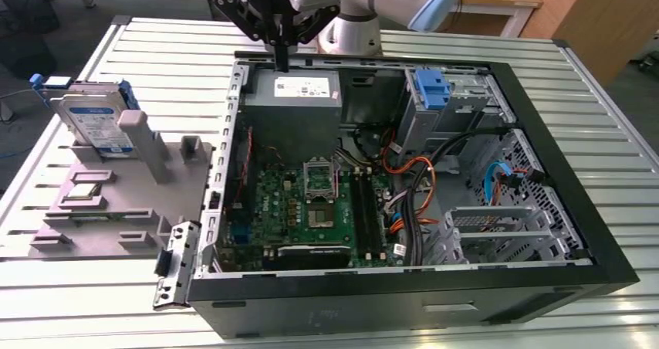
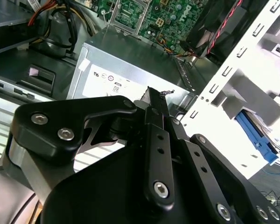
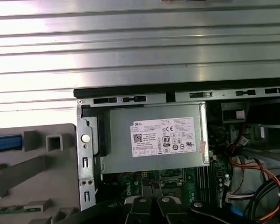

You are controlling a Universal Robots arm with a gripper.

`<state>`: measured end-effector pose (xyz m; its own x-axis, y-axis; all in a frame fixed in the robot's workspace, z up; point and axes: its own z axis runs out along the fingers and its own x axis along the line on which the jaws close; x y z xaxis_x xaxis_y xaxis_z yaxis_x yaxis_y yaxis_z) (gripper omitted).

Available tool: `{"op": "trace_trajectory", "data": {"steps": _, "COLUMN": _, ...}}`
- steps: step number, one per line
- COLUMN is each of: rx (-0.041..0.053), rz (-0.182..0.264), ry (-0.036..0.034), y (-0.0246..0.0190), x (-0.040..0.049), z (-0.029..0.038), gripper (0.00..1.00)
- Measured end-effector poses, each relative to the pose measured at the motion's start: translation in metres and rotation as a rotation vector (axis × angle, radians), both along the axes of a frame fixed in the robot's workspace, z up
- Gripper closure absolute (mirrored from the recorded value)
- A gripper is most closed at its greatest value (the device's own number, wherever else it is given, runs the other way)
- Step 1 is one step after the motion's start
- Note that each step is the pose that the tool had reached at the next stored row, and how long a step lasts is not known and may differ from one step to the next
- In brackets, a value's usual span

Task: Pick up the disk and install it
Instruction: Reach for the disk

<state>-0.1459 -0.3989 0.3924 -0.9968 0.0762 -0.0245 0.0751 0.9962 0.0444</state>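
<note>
Step in hand: approach, pick not yet made; my gripper [image 1: 280, 65] hangs over the far edge of the open black computer case [image 1: 576, 233], just above the grey metal box with a white sticker [image 1: 299, 90]; fingers pressed together, nothing pinched, as both wrist views also suggest.

The disk [image 1: 95, 125], a flat silver rectangular drive with a white-and-blue label and blue plastic frame, stands upright in the grey plastic holder [image 1: 134, 202] on the ribbed metal table [image 1: 154, 48], at the exterior view's left, well apart from my tool.

Judgement: a grasp calls for spread fingers, travel over to the holder, and alignment across the disk's thin upper edge; installation untouched.
</note>
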Motion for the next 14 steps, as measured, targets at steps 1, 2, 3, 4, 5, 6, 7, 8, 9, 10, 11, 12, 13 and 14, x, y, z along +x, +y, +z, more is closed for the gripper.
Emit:
{"op": "trace_trajectory", "data": {"steps": 1, "rx": 0.0000, "rz": 0.000, "ry": -0.0001, "y": 0.0000, "x": -0.0005, "z": 0.0000, "gripper": 0.90}}
{"op": "trace_trajectory", "data": {"steps": 2, "rx": 0.0000, "rz": 0.000, "ry": 0.0000, "y": 0.0000, "x": -0.0011, "z": 0.0000, "gripper": 0.90}}
{"op": "trace_trajectory", "data": {"steps": 3, "rx": 0.0000, "rz": 0.000, "ry": 0.0000, "y": 0.0000, "x": -0.0016, "z": 0.0000, "gripper": 0.90}}
{"op": "trace_trajectory", "data": {"steps": 4, "rx": 0.0000, "rz": 0.000, "ry": 0.0000, "y": 0.0000, "x": -0.0021, "z": 0.0000, "gripper": 0.90}}
{"op": "trace_trajectory", "data": {"steps": 5, "rx": 0.0000, "rz": 0.000, "ry": 0.0000, "y": 0.0000, "x": -0.0027, "z": 0.0000, "gripper": 0.90}}
{"op": "trace_trajectory", "data": {"steps": 6, "rx": 0.0000, "rz": 0.000, "ry": 0.0000, "y": 0.0000, "x": -0.0033, "z": 0.0000, "gripper": 0.90}}
{"op": "trace_trajectory", "data": {"steps": 7, "rx": 0.0000, "rz": 0.000, "ry": 0.0000, "y": 0.0000, "x": -0.0038, "z": 0.0000, "gripper": 0.90}}
{"op": "trace_trajectory", "data": {"steps": 8, "rx": 0.0000, "rz": 0.000, "ry": 0.0000, "y": 0.0000, "x": -0.0043, "z": 0.0000, "gripper": 0.90}}
{"op": "trace_trajectory", "data": {"steps": 9, "rx": 0.0000, "rz": 0.000, "ry": 0.0000, "y": 0.0000, "x": -0.0048, "z": 0.0000, "gripper": 0.90}}
{"op": "trace_trajectory", "data": {"steps": 10, "rx": 0.0000, "rz": 0.000, "ry": 0.0000, "y": 0.0000, "x": -0.0053, "z": 0.0000, "gripper": 0.90}}
{"op": "trace_trajectory", "data": {"steps": 11, "rx": 0.0000, "rz": 0.000, "ry": 0.0000, "y": 0.0000, "x": -0.0059, "z": 0.0000, "gripper": 0.90}}
{"op": "trace_trajectory", "data": {"steps": 12, "rx": 0.0000, "rz": 0.000, "ry": 0.0000, "y": 0.0000, "x": -0.0065, "z": 0.0000, "gripper": 0.90}}
{"op": "trace_trajectory", "data": {"steps": 13, "rx": 0.0000, "rz": 0.000, "ry": 0.0000, "y": 0.0000, "x": -0.0070, "z": 0.0000, "gripper": 0.90}}
{"op": "trace_trajectory", "data": {"steps": 14, "rx": 0.0000, "rz": 0.000, "ry": 0.0000, "y": 0.0000, "x": -0.0075, "z": 0.0000, "gripper": 0.90}}
